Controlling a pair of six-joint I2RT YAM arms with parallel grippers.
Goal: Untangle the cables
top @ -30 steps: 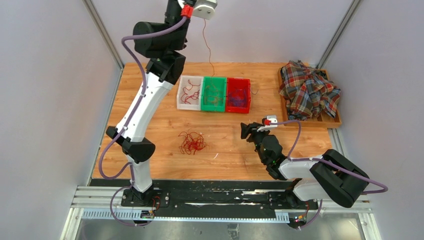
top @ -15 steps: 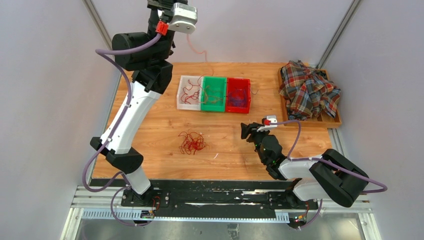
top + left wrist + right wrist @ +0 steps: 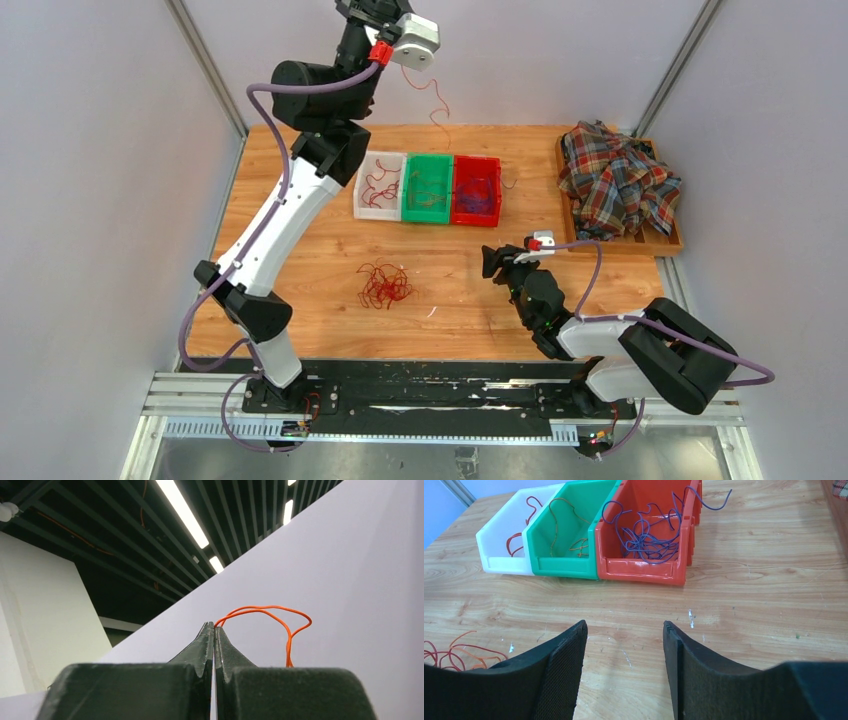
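left wrist, left gripper pinching orange cable, grip hidden overhead

Raised left arm, thin red cable beneath it, above three bins.

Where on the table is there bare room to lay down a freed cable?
Widest: the table between the bins and the tangle, running right to the open right hand. Also bare: the gap between red bin and shirt tray. Crowded: bins, shirt tray, tangle. The left hand holds one cable overhead.
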